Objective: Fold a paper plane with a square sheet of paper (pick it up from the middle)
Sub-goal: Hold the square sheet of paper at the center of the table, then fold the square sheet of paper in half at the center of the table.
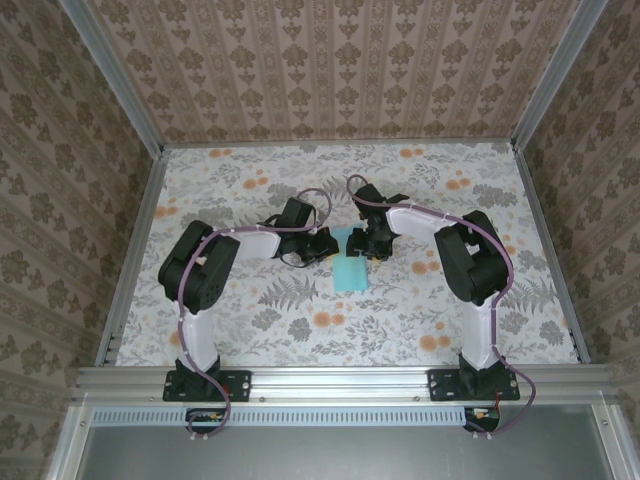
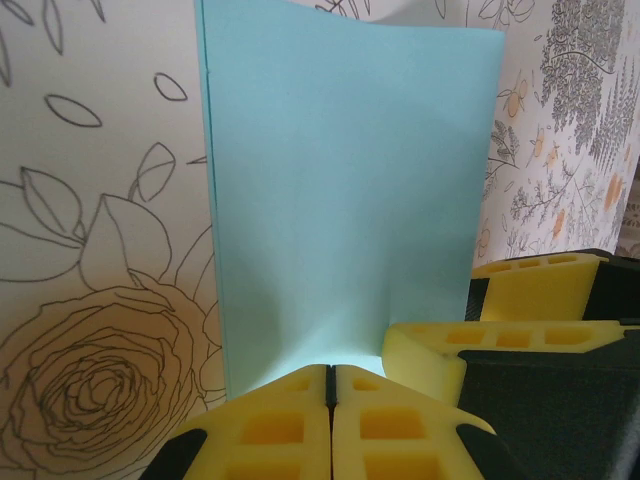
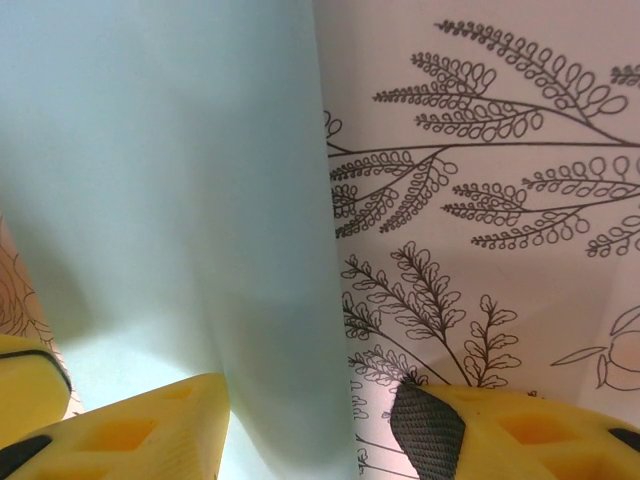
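Nearest the lens in the left wrist view, the left gripper has its two yellow fingers pressed together, and the near edge of the square sheet of paper is nipped at their tips. From that pinch the sheet runs away from the gripper across the tabletop.

The right gripper stands with its jaws apart. One finger is over the sheet and the other over bare tabletop, so the sheet's long edge lies between them. It holds nothing.

From above, the sheet lies mid-table between the left gripper and the right gripper, with its far end under them.

Materials: the paper is thin, matte, plain light turquoise, and shows as a narrow rectangle with a doubled edge along one long side. The fingers are yellow moulded blocks with recessed pockets. The tabletop is printed with flowers and ferns.

Count: one sheet, two grippers, two fingers on each.
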You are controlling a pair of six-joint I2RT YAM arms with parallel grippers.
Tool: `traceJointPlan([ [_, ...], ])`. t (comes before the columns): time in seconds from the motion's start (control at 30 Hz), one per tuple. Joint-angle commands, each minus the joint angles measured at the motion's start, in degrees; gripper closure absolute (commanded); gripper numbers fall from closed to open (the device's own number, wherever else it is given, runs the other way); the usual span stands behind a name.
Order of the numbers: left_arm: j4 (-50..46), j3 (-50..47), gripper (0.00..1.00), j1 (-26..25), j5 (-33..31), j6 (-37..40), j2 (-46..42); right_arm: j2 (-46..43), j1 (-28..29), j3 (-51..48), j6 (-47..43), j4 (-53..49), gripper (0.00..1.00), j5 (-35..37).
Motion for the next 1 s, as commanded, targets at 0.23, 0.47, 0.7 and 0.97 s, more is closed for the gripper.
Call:
traceJointPlan([
  [0.23, -3.85, 2.5, 0.95, -0.72, 0.69, 1.48, 1.96, 13.46, 0.33, -5.84, -1.2, -1.12, 0.44, 4.46],
  [0.47, -10.39, 3.7, 0.96, -0.71, -0.46, 1.91, 3.33, 13.15, 0.44, -5.97, -1.09, -1.17, 0.44, 4.36],
  [0.7, -14.99, 3.65, 0.96, -0.37, -2.13, 2.53, 4.85, 10.47, 0.5, -6.09, -0.83, -1.31, 0.44, 3.64],
  [0.97, -17.87, 3.26, 0.97, -0.28, -3.73, 3.44, 6.11, -4.89, -0.7, -4.99, -0.18, -0.5, 0.42, -1.69],
])
